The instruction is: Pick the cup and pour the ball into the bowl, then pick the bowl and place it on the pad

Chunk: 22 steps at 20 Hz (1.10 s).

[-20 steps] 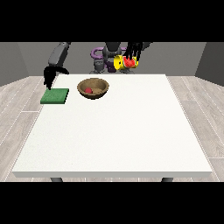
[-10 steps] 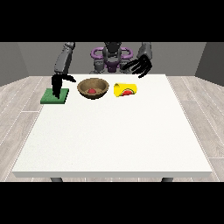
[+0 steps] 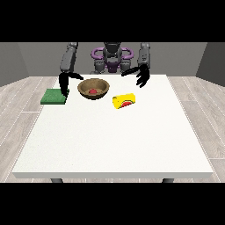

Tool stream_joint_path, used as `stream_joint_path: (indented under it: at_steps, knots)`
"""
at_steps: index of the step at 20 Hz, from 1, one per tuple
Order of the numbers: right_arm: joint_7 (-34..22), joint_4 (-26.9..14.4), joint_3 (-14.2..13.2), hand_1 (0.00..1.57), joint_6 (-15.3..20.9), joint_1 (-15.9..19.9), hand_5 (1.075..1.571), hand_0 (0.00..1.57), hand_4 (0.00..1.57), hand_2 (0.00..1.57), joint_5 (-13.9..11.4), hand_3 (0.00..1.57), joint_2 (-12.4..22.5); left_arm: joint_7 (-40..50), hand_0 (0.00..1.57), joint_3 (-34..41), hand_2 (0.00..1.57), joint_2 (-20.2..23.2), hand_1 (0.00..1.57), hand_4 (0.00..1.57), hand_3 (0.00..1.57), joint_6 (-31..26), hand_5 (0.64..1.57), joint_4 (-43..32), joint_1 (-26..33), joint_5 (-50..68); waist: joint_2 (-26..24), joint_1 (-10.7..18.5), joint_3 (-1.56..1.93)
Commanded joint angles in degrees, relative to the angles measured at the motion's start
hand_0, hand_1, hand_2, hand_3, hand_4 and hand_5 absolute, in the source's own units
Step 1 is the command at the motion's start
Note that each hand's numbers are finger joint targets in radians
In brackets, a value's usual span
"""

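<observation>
I see the wooden bowl (image 3: pixel 93 88) on the table (image 3: pixel 114 140), w/ the red ball (image 3: pixel 92 91) inside. Yellow cup (image 3: pixel 124 101) lies on its side just right of the bowl. Green pad (image 3: pixel 54 96) is left of it. Hand at view's left (image 3: pixel 65 81) hangs between pad & bowl, fingers straight. Hand at view's right (image 3: pixel 141 75), behind the cup, is spread apart, holding nothing.

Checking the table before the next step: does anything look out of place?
The yellow cup lies on its side on the table, right of the bowl. The red ball sits inside the bowl; nothing has spilled.
</observation>
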<state>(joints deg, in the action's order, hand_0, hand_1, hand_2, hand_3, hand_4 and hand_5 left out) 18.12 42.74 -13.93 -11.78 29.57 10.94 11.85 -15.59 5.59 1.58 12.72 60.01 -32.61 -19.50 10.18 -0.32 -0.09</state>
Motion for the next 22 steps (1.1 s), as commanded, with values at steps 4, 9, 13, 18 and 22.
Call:
stream_joint_path:
  at_steps: [4,9,13,18,22]
  knots:
    - [2.3,-1.3,1.2,0.0,0.0,-3.6,1.543,0.0,0.08,0.0,-0.7,0.0,-1.3,-3.2,0.0,2.9,0.0,3.7,0.0,0.0,0.0,-5.0,1.533,-2.1,0.8,4.9,-1.5,0.1,0.09]
    - [9.1,-8.6,-0.8,0.0,1.2,-3.0,1.55,0.0,0.26,0.0,-0.3,0.0,-2.6,3.1,0.0,-3.1,0.0,-0.8,0.0,0.0,0.0,-2.8,1.551,3.8,-2.3,1.4,1.0,4.6,0.14]
    - [9.8,-10.3,-2.1,0.0,0.8,-2.0,1.53,0.0,0.14,0.0,0.5,0.0,-1.2,4.0,0.0,-2.3,0.0,1.4,0.0,0.0,0.0,-4.6,1.556,6.3,-4.2,2.7,3.6,6.1,0.14]
    - [9.1,-8.1,-2.3,0.0,0.8,-3.4,1.527,0.0,0.21,0.0,2.0,0.0,-3.7,5.4,0.0,-4.0,0.0,0.3,0.0,0.0,0.0,-4.1,1.558,7.3,-3.6,2.0,2.5,7.0,0.14]
    - [6.0,-7.3,-2.0,0.0,4.5,-0.1,1.532,0.0,0.23,0.0,2.3,0.0,-6.1,4.5,0.0,-3.1,0.0,1.7,0.0,0.0,0.0,-5.9,1.562,5.9,-3.2,3.0,2.0,7.5,0.09]
